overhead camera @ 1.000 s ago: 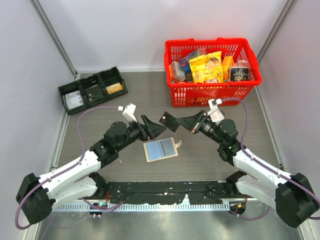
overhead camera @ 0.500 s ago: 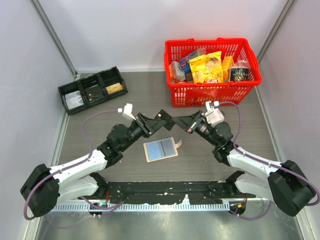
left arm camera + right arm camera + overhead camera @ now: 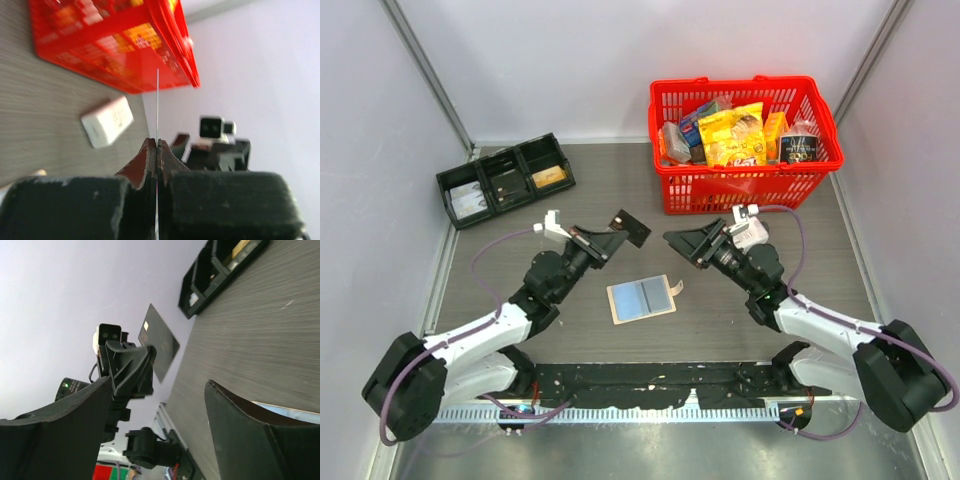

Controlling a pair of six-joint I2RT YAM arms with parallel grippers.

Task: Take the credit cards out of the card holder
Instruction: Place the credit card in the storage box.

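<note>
Left fingers [image 3: 142,167]: pressed together on a dark card [image 3: 631,228], which shows as a thin edge-on line in the left wrist view; raised above the desk [image 3: 710,322], left of centre.
Right fingers [image 3: 60,425]: spread wide with nothing between them; facing the left pair and just short of the card.
Card: dark with a small pale chip, tilted, clear of the desk.
Card holder [image 3: 642,298]: flat on the desk, blue and grey panels up, small tan tab at its right corner; below and between the two pairs of fingers, touched by neither.
Red basket [image 3: 740,188]: far right, full of packets.
Black tray [image 3: 516,203]: far left, three compartments.
</note>
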